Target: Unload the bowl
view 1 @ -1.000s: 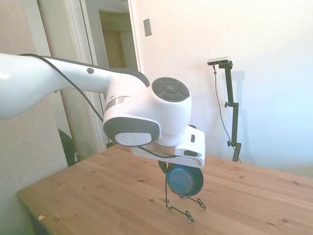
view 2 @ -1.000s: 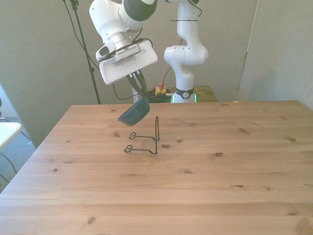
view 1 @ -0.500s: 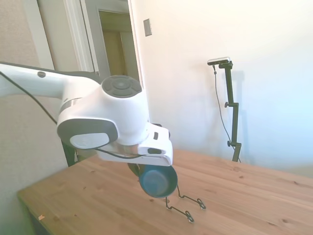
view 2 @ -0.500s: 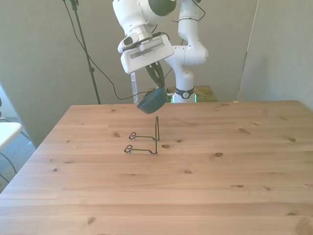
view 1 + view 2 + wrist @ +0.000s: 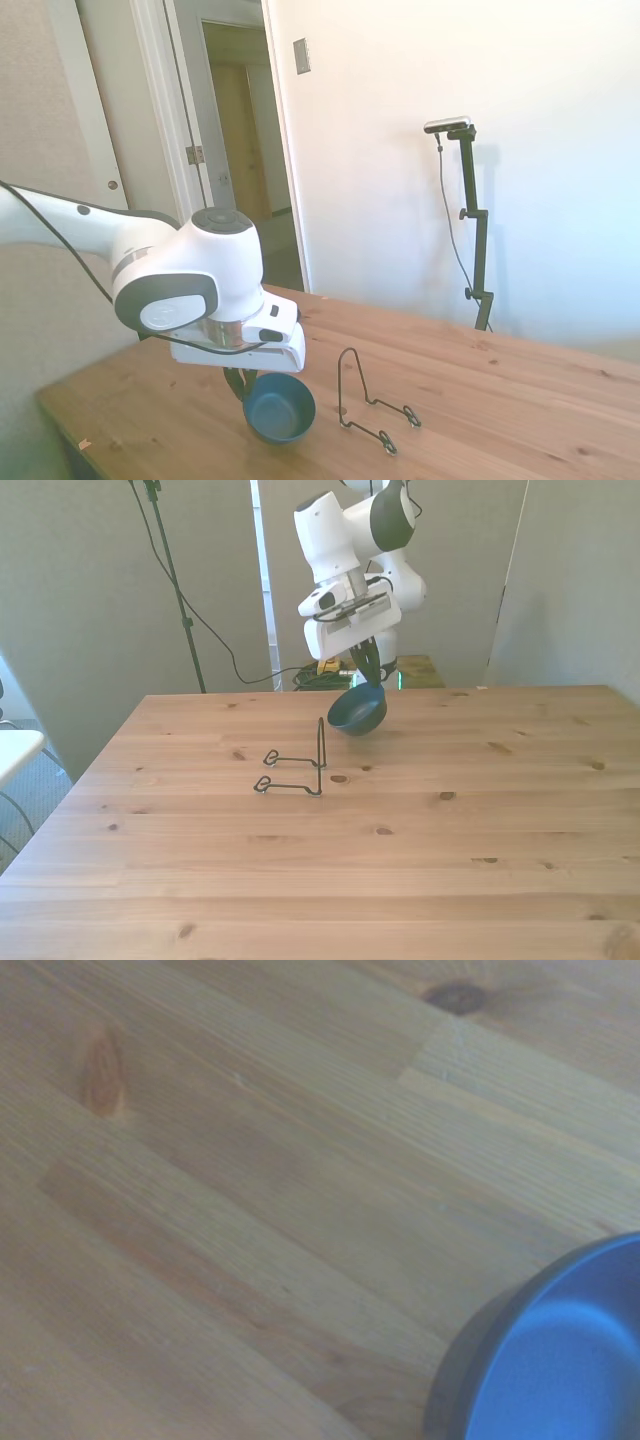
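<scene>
You're looking at the gripper [image 5: 367, 666] pinching the rim of the bowl [image 5: 357, 710], fingers closed on it. The bowl is hanging below the wrist, tilted, w/ its opening facing partly sideways. In the front view it's sitting over the table's [image 5: 420, 860] far edge, approx. mid-width, just to the front view's right of the wire stand [image 5: 297, 765].

In the side view the bowl [image 5: 279, 407] is hanging low over the wood, beside the wire stand [image 5: 367, 402] but apart from it, not touching. You can't quite tell from either cam whether the bowl's underside is touching the tabletop or hovering just above it; it's looking very close.

The stand is standing upright on the table w/ nothing on it: its tall loop is pointing up and its two feet are lying flat on the wood, toward the far edge and a bit to the front view's left of center.

The wrist cam is showing you wood grain [image 5: 250, 1190] close up, blurry, w/ a glossy blue curve of the bowl [image 5: 560, 1360] coming into one corner.

The arm [image 5: 190, 285] is bending down over the table's near-base side, wrist pointing downward.
</scene>
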Controlling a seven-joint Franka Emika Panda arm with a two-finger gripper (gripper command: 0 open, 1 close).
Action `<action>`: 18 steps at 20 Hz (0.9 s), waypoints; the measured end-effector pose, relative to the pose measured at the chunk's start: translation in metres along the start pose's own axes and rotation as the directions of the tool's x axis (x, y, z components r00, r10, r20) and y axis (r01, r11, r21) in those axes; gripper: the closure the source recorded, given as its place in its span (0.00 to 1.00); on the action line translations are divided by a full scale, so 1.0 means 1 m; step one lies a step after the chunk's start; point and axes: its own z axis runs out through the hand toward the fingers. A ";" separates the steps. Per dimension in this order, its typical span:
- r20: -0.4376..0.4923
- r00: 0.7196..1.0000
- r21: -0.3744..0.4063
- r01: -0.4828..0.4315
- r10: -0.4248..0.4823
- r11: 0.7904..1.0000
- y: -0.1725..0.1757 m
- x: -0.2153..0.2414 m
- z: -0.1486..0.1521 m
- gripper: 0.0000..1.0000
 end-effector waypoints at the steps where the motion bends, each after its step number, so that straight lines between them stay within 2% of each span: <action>1: 0.015 1.000 -0.010 -0.012 0.013 1.000 0.001 0.006 0.008 1.00; 2: 0.027 0.999 -0.020 -0.024 0.024 1.000 0.002 0.011 0.014 1.00; 3: 0.036 0.999 -0.033 -0.032 0.034 0.999 0.002 0.016 0.019 0.00; 7: 0.060 0.997 -0.067 -0.045 0.049 0.997 0.000 0.027 0.029 0.00; 18: 0.067 0.996 -0.074 -0.060 0.065 0.995 -0.001 0.028 0.033 0.00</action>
